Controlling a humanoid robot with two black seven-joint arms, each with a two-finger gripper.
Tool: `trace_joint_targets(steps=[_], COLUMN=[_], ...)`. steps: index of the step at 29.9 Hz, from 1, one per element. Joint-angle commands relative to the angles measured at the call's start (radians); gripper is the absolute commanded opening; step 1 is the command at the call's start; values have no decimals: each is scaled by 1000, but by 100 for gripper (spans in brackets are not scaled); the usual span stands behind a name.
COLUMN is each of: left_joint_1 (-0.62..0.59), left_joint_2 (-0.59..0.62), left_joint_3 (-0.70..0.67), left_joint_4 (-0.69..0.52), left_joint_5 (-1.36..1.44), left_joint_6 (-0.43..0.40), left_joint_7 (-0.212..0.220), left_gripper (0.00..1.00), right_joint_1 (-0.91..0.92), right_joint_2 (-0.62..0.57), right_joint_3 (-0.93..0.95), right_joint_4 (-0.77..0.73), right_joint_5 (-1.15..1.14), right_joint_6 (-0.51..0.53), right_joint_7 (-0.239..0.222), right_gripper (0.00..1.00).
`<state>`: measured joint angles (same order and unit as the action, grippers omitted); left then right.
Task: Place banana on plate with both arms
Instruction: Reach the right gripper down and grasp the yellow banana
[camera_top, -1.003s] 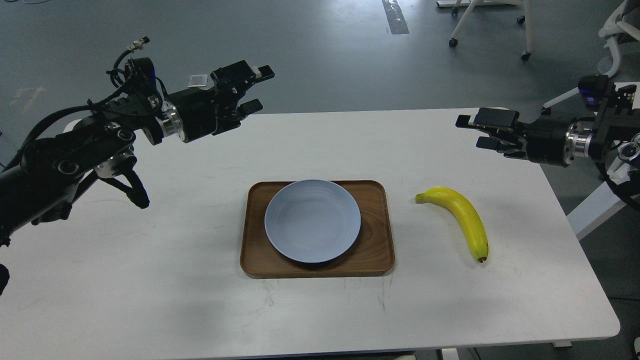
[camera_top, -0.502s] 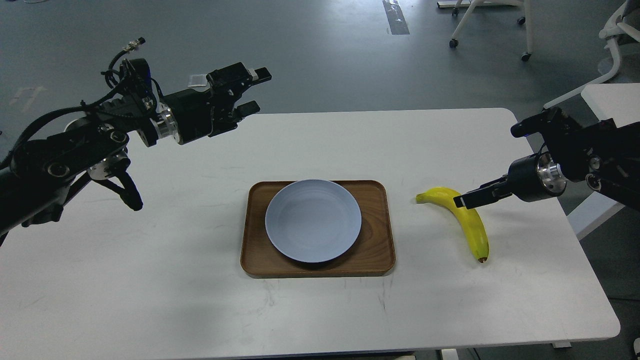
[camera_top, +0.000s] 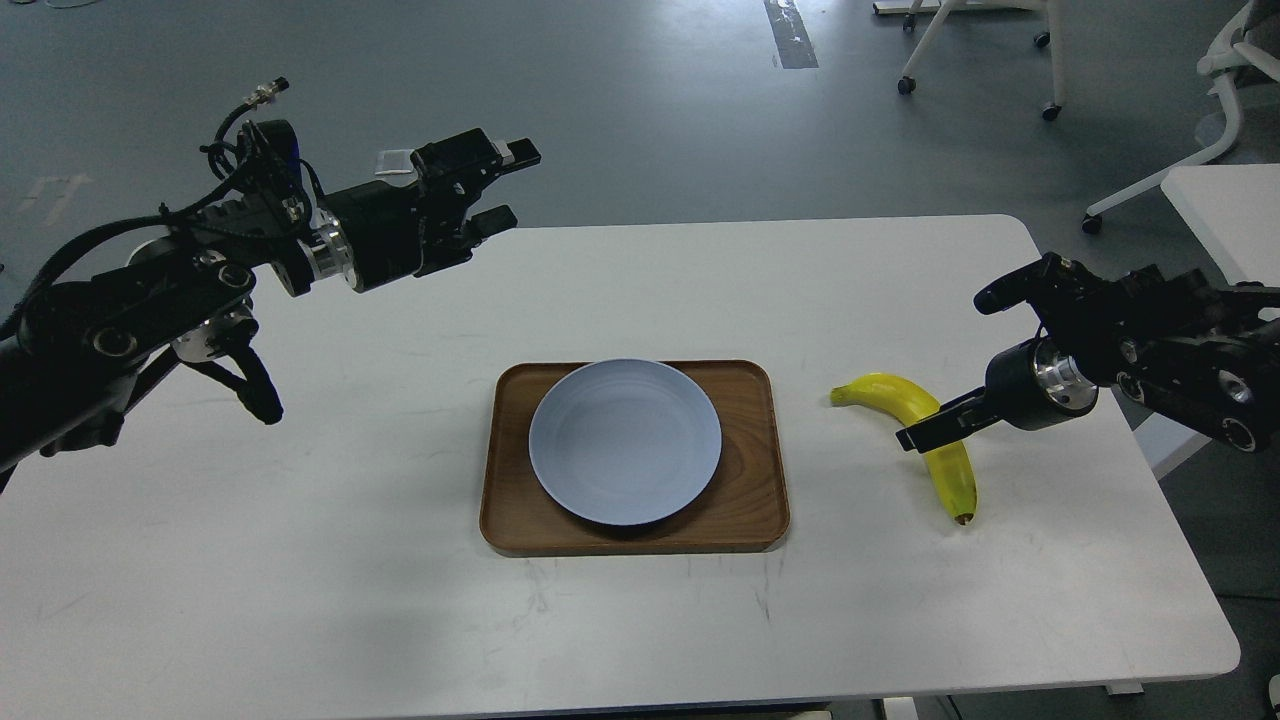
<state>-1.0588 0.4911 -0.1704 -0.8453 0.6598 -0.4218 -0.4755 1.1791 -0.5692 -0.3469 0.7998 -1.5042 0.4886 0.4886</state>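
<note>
The yellow banana (camera_top: 892, 393) lies on the white table (camera_top: 300, 520), to the right of the tray, stem tip to the left and dark end toward me. The pale blue-grey plate (camera_top: 625, 442) sits empty on a brown wooden tray (camera_top: 750, 500) at the table's middle. My right gripper (camera_top: 925, 432) is low over the banana's middle and crosses in front of it. It is dark and seen edge-on, so its fingers cannot be told apart. My left gripper (camera_top: 508, 184) is open and empty, held high over the table's far left.
Rolling chair legs (camera_top: 980, 60) stand on the grey floor beyond the table. A second white table (camera_top: 1225, 210) is at the far right. The table's right edge runs close under my right arm.
My right arm has swung down from high at the right to the banana, then a little lower along its middle. My left arm has barely moved. The banana lies where it was.
</note>
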Motion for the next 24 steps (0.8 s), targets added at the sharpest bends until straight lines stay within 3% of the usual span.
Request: trace_joint_targets(steps=[1, 5, 8, 10, 15, 24], left_joint_1=[2, 2, 2, 2, 2, 2], left_joint_2=[0, 0, 0, 1, 3, 3], left_joint_3=[-1, -1, -1, -1, -1, -3], left_joint_4=[0, 0, 0, 0, 0, -8], left_joint_5=[0, 0, 0, 0, 0, 0], left_joint_6=[0, 0, 0, 0, 0, 0], left_joint_7=[-2, -2, -2, -2, -2, -2], left_gripper=[99, 99, 99, 99, 99, 99], right_joint_1=[-3, -4, -6, -6, -3, 49], right_joint_2=[11, 32, 45, 45, 45, 46], right_joint_3=[-15, -41, -61, -67, -67, -58], right_joint_4=[-13, -25, -47, -51, -51, -39], right_joint_5=[1, 1, 1, 2, 2, 7], right_joint_6=[0, 0, 0, 0, 0, 0], right_joint_7=[0, 0, 0, 0, 0, 0], right_gripper=[98, 91, 78, 58, 20, 15])
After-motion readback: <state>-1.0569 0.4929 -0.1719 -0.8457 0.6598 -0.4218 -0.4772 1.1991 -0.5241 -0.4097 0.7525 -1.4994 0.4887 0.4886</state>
